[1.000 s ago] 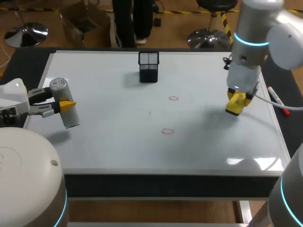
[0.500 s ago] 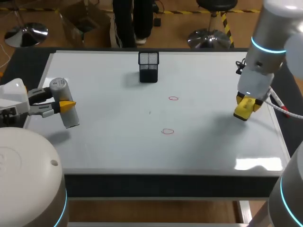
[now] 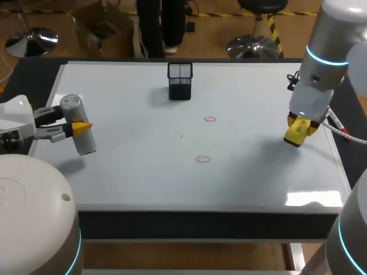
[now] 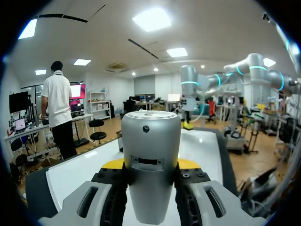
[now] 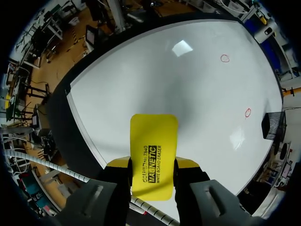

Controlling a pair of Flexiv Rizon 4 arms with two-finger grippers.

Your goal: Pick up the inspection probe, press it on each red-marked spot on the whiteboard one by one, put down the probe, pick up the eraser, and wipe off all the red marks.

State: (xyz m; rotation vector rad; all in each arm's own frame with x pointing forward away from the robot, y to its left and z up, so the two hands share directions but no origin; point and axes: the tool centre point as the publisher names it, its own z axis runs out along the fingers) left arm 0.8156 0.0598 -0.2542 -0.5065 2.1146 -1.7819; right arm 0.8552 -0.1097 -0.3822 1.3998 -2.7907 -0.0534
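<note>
Yellow eraser (image 5: 154, 141) in right gripper (image 5: 153, 163), silver probe (image 4: 151, 141) in left gripper (image 4: 150, 164)

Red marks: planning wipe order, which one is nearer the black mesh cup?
The far red mark, toward the black mesh cup; the near red mark sits closer to the robot.

we see a black mesh pen cup (image 3: 180, 80) standing upright near the far edge of the table (image 3: 189, 224), about midway along its width. the table's dark front edge faces us.
</note>
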